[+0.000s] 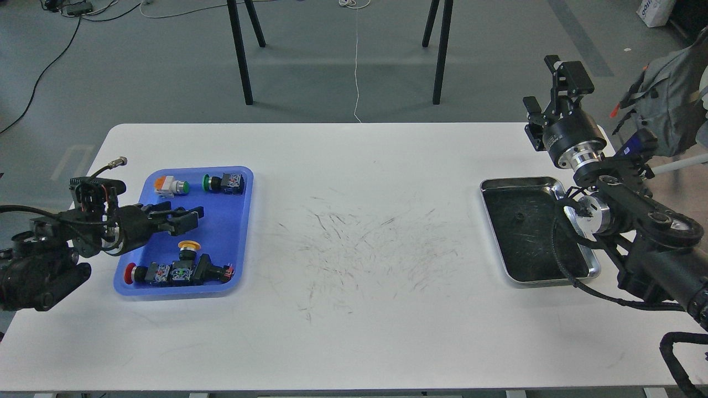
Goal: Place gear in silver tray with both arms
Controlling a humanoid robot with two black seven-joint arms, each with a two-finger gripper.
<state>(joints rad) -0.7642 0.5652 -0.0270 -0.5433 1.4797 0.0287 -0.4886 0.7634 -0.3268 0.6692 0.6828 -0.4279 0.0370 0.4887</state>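
The left gripper (185, 215) hangs over the blue tray (235, 232), fingers spread (holding nothing); silver tray (522, 182) sits bare.

Black cabled arms (652, 221), silver wrist rings
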